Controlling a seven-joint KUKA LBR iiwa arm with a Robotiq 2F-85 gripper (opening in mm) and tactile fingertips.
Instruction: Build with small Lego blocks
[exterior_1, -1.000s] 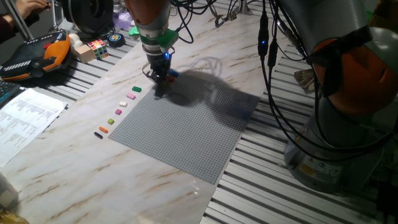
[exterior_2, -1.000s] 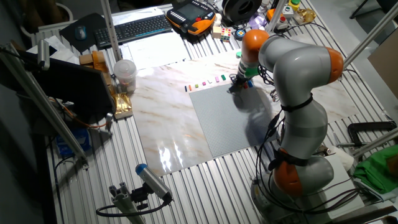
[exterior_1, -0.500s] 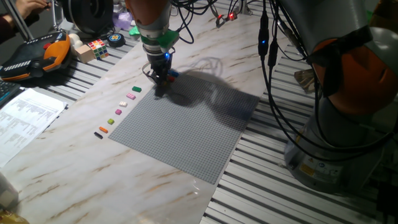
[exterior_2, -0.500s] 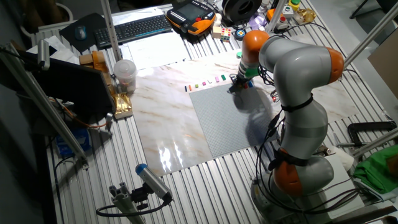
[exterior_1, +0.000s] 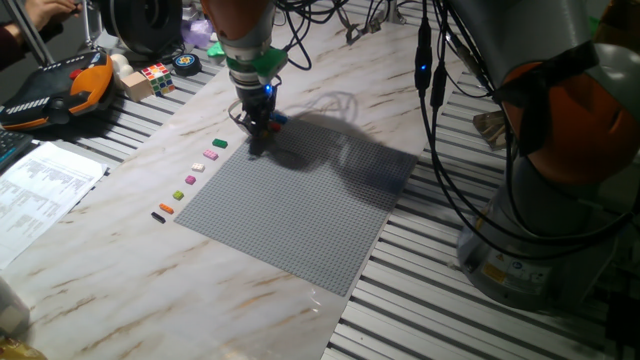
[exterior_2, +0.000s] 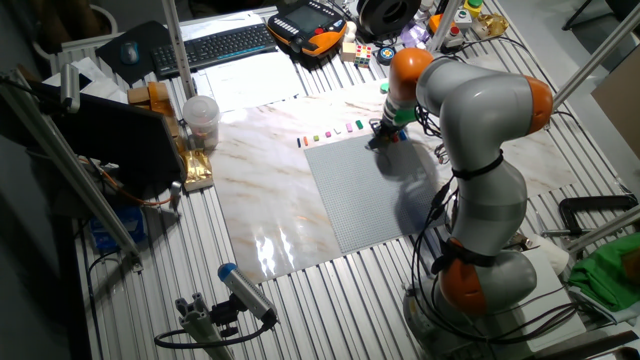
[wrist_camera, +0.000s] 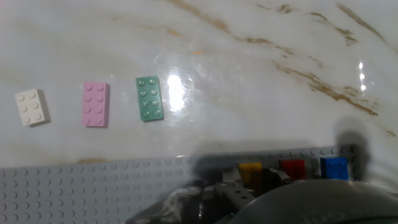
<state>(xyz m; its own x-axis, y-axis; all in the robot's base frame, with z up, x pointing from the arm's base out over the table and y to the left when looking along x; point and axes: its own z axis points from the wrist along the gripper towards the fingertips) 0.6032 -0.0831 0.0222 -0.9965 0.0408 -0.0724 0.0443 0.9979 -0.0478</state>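
Whether the gripper (exterior_1: 258, 132) grips anything is unclear; it should press squarely on the yellow brick (wrist_camera: 250, 170) below it.

Marble table (exterior_1: 120, 260): grey baseplate (exterior_1: 300, 200), row of loose bricks (exterior_1: 190, 180) beside it
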